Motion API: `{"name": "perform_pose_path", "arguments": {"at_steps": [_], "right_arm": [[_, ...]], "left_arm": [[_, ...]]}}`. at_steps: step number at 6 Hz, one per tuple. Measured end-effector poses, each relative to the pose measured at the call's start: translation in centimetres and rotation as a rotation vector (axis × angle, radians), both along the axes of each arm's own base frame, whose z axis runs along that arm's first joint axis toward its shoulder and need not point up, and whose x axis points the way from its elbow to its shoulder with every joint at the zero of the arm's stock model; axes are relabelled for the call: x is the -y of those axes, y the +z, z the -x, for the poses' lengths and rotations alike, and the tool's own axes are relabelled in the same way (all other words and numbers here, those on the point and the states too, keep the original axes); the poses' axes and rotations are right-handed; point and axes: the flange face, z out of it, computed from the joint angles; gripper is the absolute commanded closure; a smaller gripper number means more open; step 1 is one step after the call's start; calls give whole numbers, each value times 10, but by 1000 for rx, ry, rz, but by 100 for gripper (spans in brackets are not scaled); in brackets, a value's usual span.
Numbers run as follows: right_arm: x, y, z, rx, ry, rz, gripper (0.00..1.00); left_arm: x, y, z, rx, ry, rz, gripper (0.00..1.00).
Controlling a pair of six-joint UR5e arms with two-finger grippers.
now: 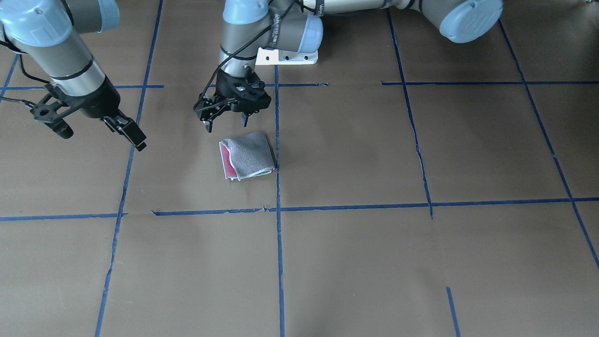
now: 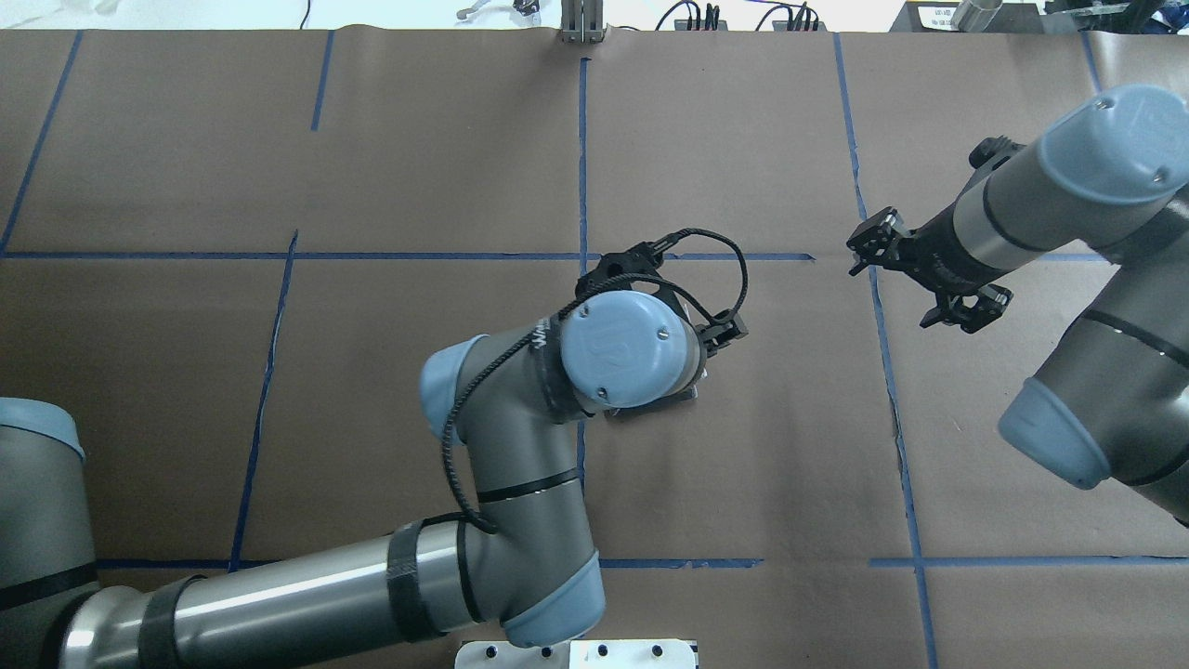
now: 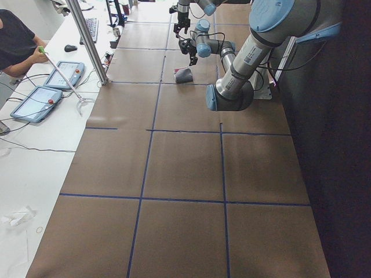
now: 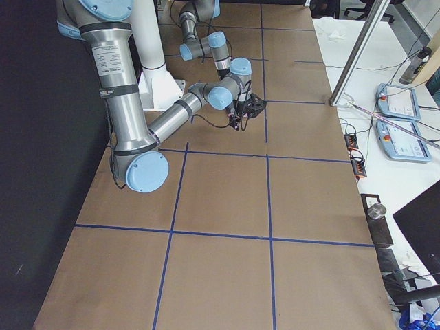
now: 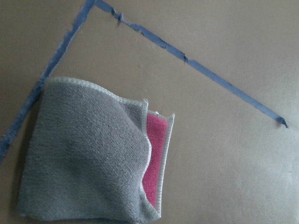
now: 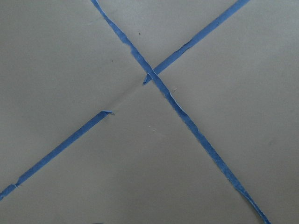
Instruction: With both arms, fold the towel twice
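The towel (image 1: 248, 161) lies folded on the brown paper, grey face up, with a strip of pink showing along one open edge. It also shows in the left wrist view (image 5: 93, 163) and small in the exterior left view (image 3: 184, 75). In the overhead view my left wrist hides it. My left gripper (image 1: 226, 124) is open and empty, hovering just above the towel's robot-side edge without touching it. My right gripper (image 1: 100, 136) is open wide and empty, apart from the towel on its pink-edge side, above a crossing of blue tape lines; it also shows in the overhead view (image 2: 890, 293).
Blue tape lines (image 1: 278, 206) divide the brown paper into squares. The white pedestal base (image 1: 286, 56) stands behind the towel. A metal pole (image 3: 87, 40), tablets (image 3: 36, 101) and an operator (image 3: 14, 40) are beside the table.
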Motion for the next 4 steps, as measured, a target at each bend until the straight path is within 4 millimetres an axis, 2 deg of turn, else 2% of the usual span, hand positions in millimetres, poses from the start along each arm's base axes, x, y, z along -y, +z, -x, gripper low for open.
{"name": "perform_pose_path", "arguments": {"at_steps": [1, 4], "right_arm": [[10, 8, -30, 15, -31, -24, 0], [21, 60, -125, -14, -187, -198, 0]], "left_arm": [[6, 16, 45, 22, 49, -30, 0], [18, 108, 197, 242, 268, -244, 0]]}}
